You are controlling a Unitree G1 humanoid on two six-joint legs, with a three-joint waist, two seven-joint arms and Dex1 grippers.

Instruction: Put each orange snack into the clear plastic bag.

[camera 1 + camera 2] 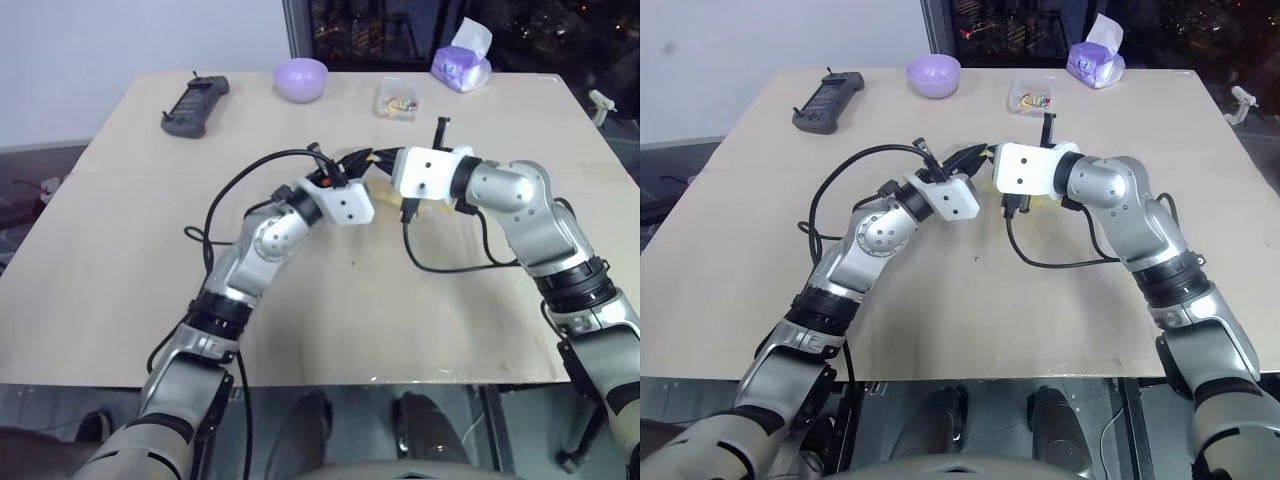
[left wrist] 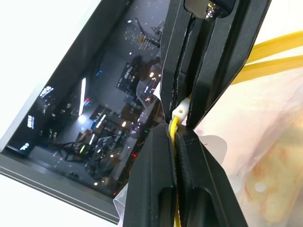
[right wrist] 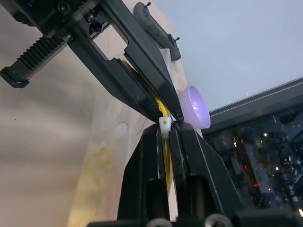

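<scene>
Left wrist view shows the 2 black-fingered grippers, left gripper (image 2: 176,142) and right gripper (image 3: 164,135), both clenched on the crinkly clear plastic bag (image 2: 265,142) at its yellow seal strip, the golden-orange bun (image 2: 277,189) apparently inside, so zipping it closed seems next.

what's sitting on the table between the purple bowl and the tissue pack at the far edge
A small clear box with colourful bits inside lies between the purple bowl and the tissue pack, apart from both, as the left eye view shows.
</scene>
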